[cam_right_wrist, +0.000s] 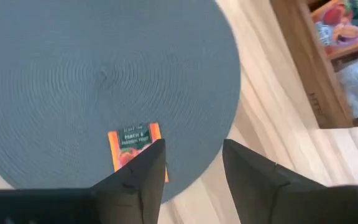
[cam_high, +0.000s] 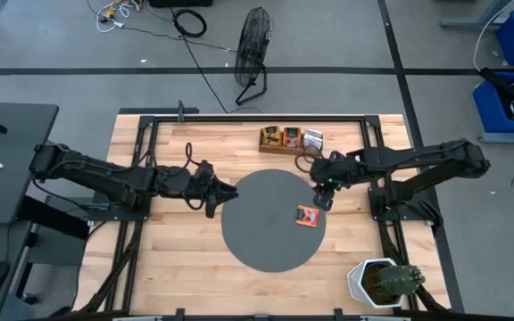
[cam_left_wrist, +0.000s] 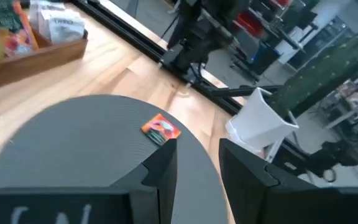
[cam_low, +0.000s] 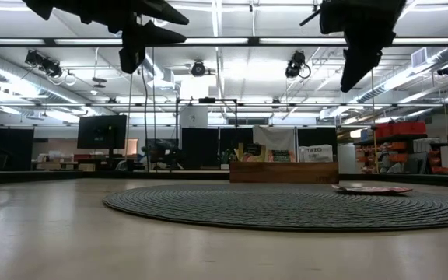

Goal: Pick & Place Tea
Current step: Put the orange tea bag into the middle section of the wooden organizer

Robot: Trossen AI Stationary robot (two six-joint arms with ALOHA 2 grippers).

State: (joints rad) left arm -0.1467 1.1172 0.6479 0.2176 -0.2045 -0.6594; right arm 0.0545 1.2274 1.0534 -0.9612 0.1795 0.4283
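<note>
We see the orange tea sachet (cam_high: 307, 217) lying flat on the round grey mat (cam_high: 257, 245), near its right edge. Both the right gripper (cam_right_wrist: 191, 165) above it and the left gripper (cam_left_wrist: 197, 165) are spread, empty. The sachet looks light and flimsy; we'd pinch across its edges.

Round grey mat (cam_high: 266, 234) mostly bare, only one orange tea sachet (cam_high: 307, 217) lying flat near its right edge, so open approach from above and from the front. Both grippers hang high over the mat edges, left gripper (cam_high: 211, 203) and right gripper (cam_high: 322, 194), fingers parted, centre gap between them free. Obstacles: wooden tray (cam_high: 290, 141) at the back, potted cactus (cam_high: 384, 282) at front right, arm base frames on both sides.
</note>
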